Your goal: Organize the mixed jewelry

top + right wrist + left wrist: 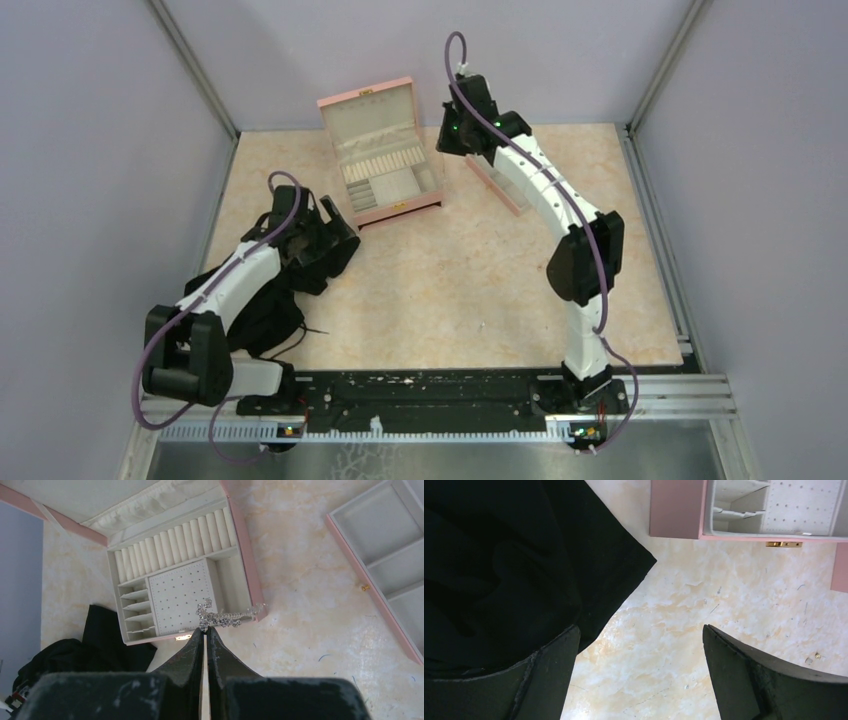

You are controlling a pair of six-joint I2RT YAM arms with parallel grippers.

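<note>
My right gripper point(205, 630) is shut on a sparkly silver chain point(222, 617), one of the mixed jewelry pieces. It holds the chain high above the front right corner of the open pink box point(248, 570) with cream lining. In the top view the right gripper point(457, 132) hangs between the box point(404, 210) and the pink-rimmed tray point(497, 187). My left gripper point(639, 647) is open and empty, low over the table beside a black cloth point(499, 555). A tiny pale metal piece point(816, 656) lies on the table to its right.
The tray point(372, 602) lies right of the box, its cream compartments showing. The black cloth point(262, 310) is bunched under the left arm. Grey walls enclose the table on three sides. The box's front wall point(674, 510) is ahead of the left gripper.
</note>
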